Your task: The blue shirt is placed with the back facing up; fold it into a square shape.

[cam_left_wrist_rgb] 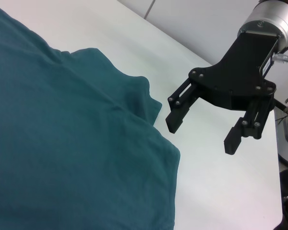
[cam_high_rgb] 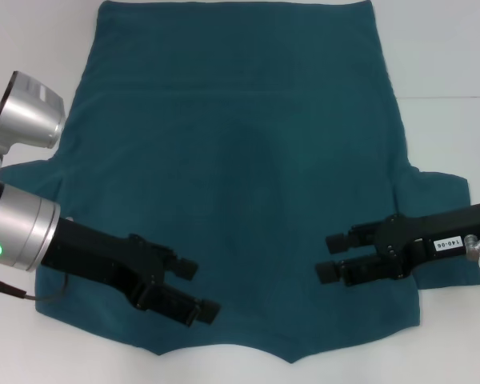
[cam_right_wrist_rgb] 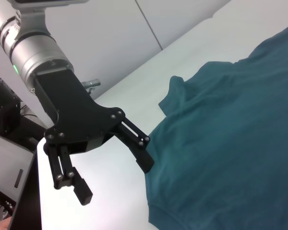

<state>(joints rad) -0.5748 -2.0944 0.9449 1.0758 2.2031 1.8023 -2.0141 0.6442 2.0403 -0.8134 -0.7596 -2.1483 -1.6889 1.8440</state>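
The blue shirt lies flat beneath both open end effectors.

blue shirt: far hem runs right along the head view's top edge, can't tell if it's cut off there. left gripper and its arm cover the near-left shoulder and part of the sleeve; right gripper covers a strip near the right sleeve. Both wrist views cut the shirt off at the frame edges, showing one sleeve corner each. Contact between fingers and fabric: can't tell.
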